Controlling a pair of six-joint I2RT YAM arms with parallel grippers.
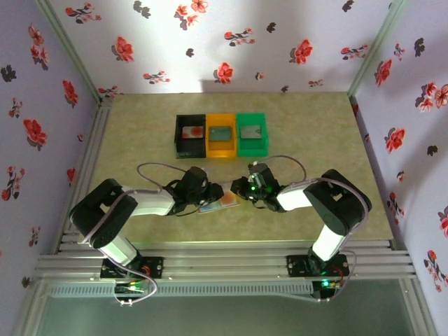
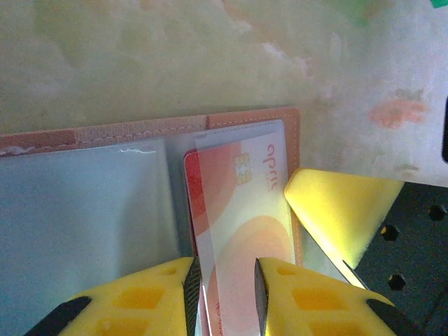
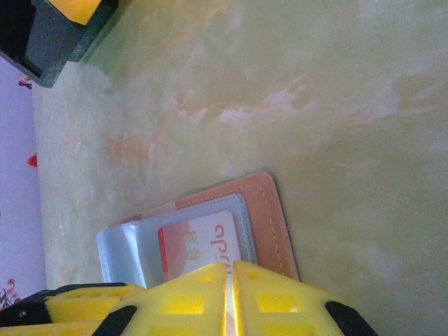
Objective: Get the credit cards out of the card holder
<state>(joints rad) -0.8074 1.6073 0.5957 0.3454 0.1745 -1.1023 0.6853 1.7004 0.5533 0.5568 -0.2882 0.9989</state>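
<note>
The card holder [image 1: 218, 203] lies open on the table between my two grippers, pinkish-tan outside [image 2: 140, 129] with clear blue-grey sleeves. A red-and-white credit card [image 2: 241, 203] with a gold chip sits in a sleeve of its right panel. My left gripper [image 2: 227, 280] stands over that card, jaws a small gap apart, with the card's face showing between them. My right gripper [image 3: 229, 276] is nearly shut at the holder's right edge, where the card [image 3: 203, 241] runs under its fingers. One of its yellow fingers [image 2: 343, 210] shows beside the holder's right edge.
Three small bins stand in a row at the back middle: black [image 1: 190, 135], orange [image 1: 221, 134], green [image 1: 252, 133]. Each has a card lying in it. Flowered walls close in the table on three sides.
</note>
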